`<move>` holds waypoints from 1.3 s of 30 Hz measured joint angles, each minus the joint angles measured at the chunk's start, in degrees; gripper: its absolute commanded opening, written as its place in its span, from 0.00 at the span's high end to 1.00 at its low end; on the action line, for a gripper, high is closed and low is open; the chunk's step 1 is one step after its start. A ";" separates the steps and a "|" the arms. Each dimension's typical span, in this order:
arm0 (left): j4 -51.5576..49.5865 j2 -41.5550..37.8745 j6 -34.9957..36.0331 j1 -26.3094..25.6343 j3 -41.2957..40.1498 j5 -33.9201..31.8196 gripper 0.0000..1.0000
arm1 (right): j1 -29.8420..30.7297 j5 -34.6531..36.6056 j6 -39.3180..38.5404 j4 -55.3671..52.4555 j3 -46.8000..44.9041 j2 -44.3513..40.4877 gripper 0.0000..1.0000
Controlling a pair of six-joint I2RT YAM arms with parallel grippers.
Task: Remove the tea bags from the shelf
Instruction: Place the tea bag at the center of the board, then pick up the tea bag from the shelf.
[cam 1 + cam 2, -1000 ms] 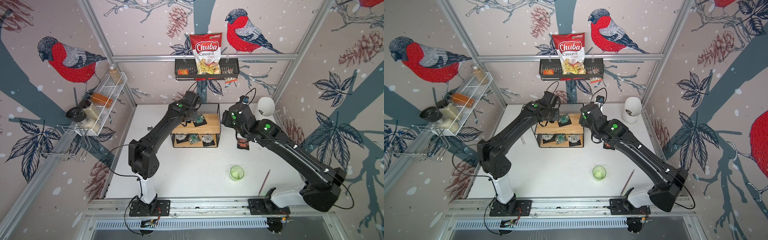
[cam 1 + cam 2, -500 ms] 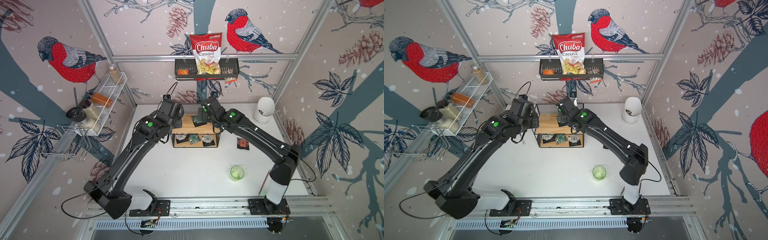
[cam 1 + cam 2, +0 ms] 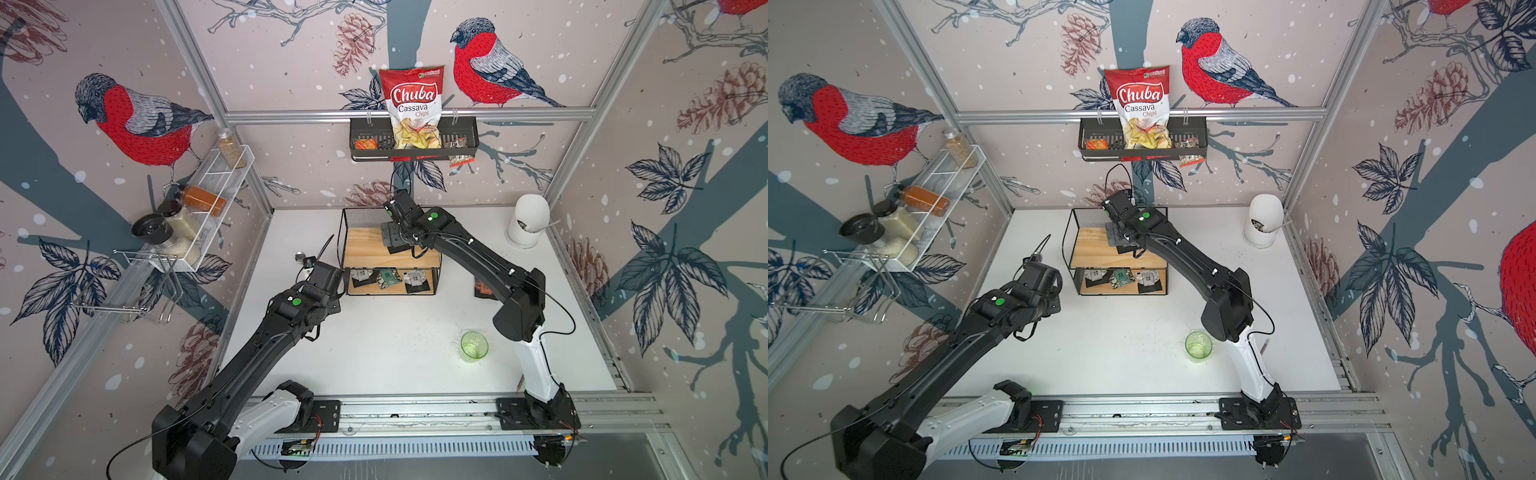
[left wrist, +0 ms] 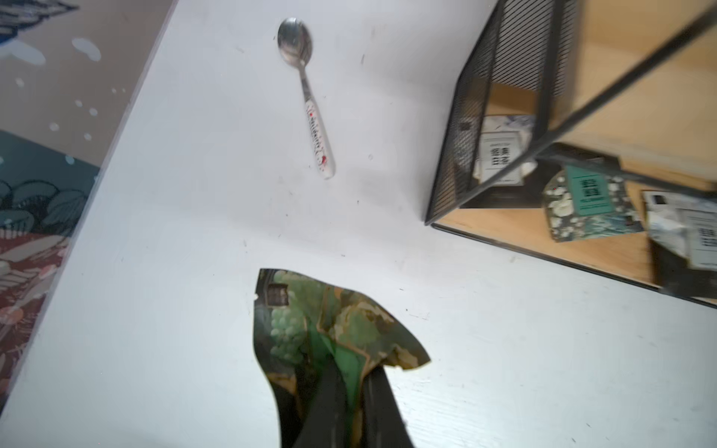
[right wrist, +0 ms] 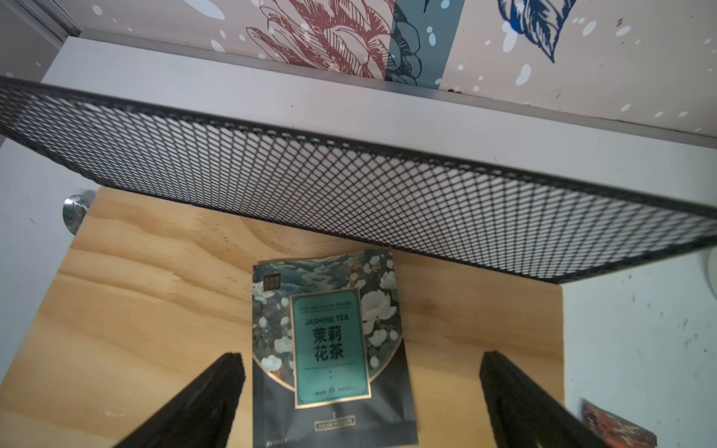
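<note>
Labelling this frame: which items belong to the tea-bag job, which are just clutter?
Job:
shelf
jasmine tea bag between the open right claw
green tea bag in the left claw
three tea bags on the lower board

Clutter:
spoon
green cup
chips bag

Red-orange tea bag (image 5: 617, 424) cut off at frame edge, green tea bag (image 4: 329, 341) partly behind fingers (blurred)

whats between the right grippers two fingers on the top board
A teal jasmine tea bag lies flat on the shelf top board, between the open right gripper fingers, touching neither. The right wrist view shows it best.
</note>
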 measured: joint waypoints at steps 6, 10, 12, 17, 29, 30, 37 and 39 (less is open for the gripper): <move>6.54 4.55 -1.81 2.67 -5.81 1.27 1.00 | -0.61 -3.10 -1.05 -0.61 1.70 1.99 0.00; 10.78 8.41 -3.04 3.13 -5.81 1.70 1.00 | -0.42 -4.17 -1.07 -0.96 2.16 3.39 0.00; 12.59 10.29 -3.21 3.15 -6.25 1.86 1.00 | -0.46 -4.17 -1.05 -1.05 2.16 4.02 0.00; 15.39 13.70 -4.55 3.17 -8.76 1.81 0.98 | -0.46 -3.74 -1.03 -0.90 2.47 4.90 0.00; 20.15 17.70 -5.68 3.23 -12.72 1.44 0.56 | 1.09 -0.85 0.15 2.47 2.95 6.78 0.12; 20.17 17.81 -5.68 3.23 -12.74 1.44 0.55 | 1.18 -0.68 0.33 2.56 2.93 6.80 0.14; 19.56 14.14 -5.66 3.23 -11.43 1.11 0.55 | 1.46 0.15 0.92 2.64 2.91 6.82 0.28; 19.02 11.65 -5.66 3.13 -10.03 0.96 0.56 | 1.64 0.74 1.60 2.64 2.89 6.82 0.33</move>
